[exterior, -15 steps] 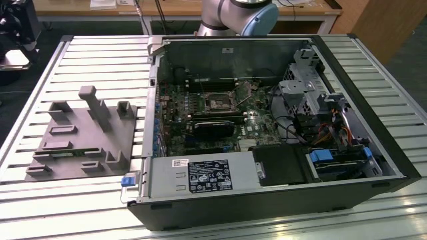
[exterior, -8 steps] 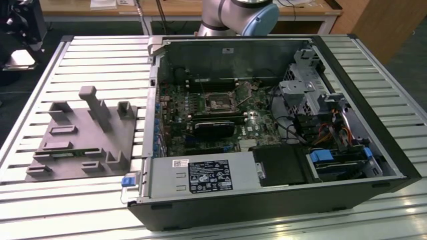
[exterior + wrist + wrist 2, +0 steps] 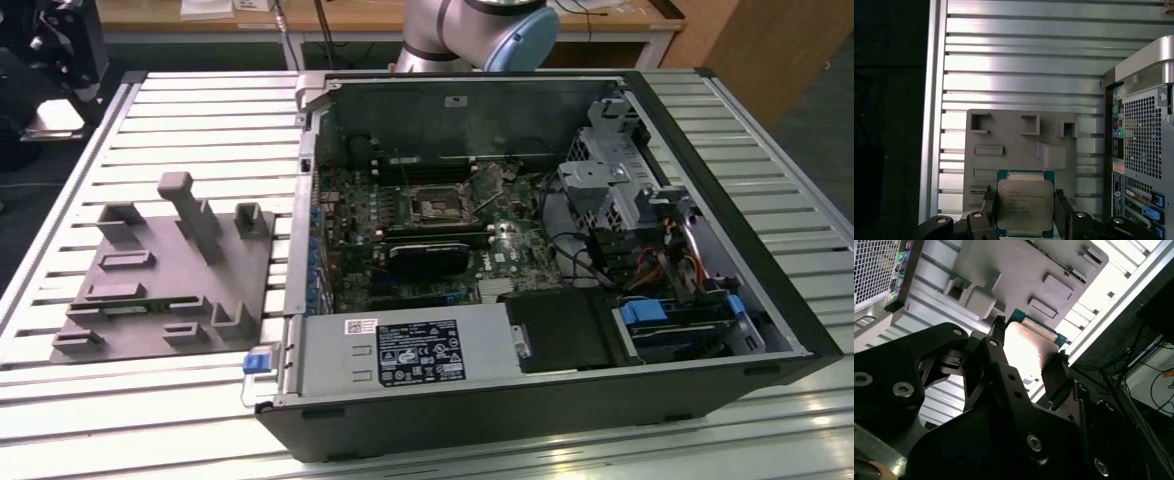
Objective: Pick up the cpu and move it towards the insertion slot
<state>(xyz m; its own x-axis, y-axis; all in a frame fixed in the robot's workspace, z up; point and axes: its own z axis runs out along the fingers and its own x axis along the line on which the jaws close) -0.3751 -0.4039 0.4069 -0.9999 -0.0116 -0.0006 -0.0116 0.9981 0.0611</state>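
The cpu (image 3: 1025, 206) is a flat square chip with a silver metal top and a green rim. It sits between the two black fingers of my gripper (image 3: 1024, 199), which is shut on the cpu by its opposite edges. In the second wrist view the cpu (image 3: 1026, 347) glares bright between the fingers (image 3: 997, 332). It is held in the air above the grey fixture (image 3: 1019, 145), well clear of it. The insertion slot (image 3: 438, 205) is the square socket on the motherboard inside the open computer case (image 3: 787, 300).
The grey fixture (image 3: 160, 280) with its posts and pockets lies on the slatted metal table (image 3: 200, 110), at the exterior view's left of the case. The case's rear panel (image 3: 1141, 145) with ports stands well off to the side of the gripper. The arm's base (image 3: 481, 30) rises behind the case.
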